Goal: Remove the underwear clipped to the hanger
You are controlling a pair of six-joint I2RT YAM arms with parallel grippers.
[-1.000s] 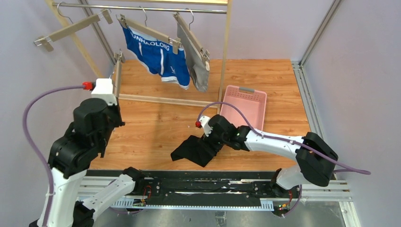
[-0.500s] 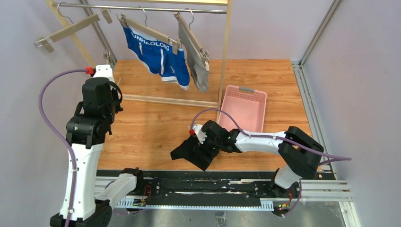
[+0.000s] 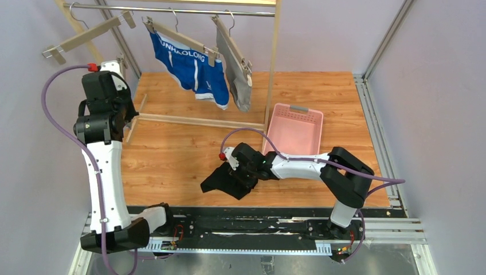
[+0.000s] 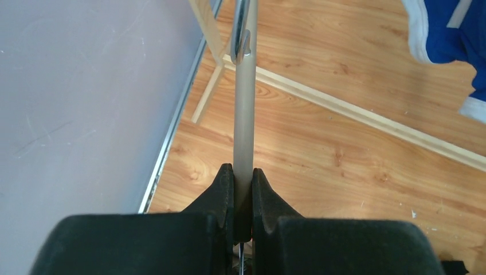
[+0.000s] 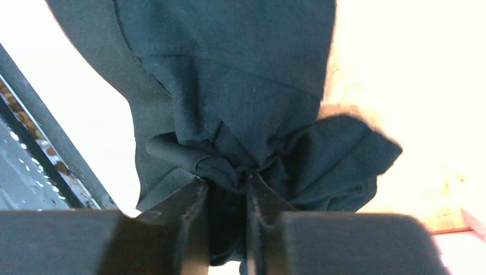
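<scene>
From above, the black briefs (image 3: 219, 183) lie crumpled on the wooden tabletop (image 3: 183, 152) near its front edge, under the tip of the right arm (image 3: 298, 166). The blue briefs (image 3: 192, 69), with white lettering on the waistband, and the grey briefs (image 3: 239, 83) hang clipped to their hangers on the rail (image 3: 172, 10). There is bare wood all around the black pair. The pink basket (image 3: 298, 109) sits just to the right, with the rack's post between it and the hanging pairs. The left arm (image 3: 103, 114) reaches up by the empty hanger (image 3: 86, 34), close to the left wall. At the left wrist, the left gripper (image 4: 243, 175) has its fingers drawn narrow on another hanger's pale bar, pressing both sides, and a corner of blue fabric shows far right. At the right wrist, the right gripper (image 5: 226, 186) pinches a bunched fold of the black fabric, which spreads ahead of it.
</scene>
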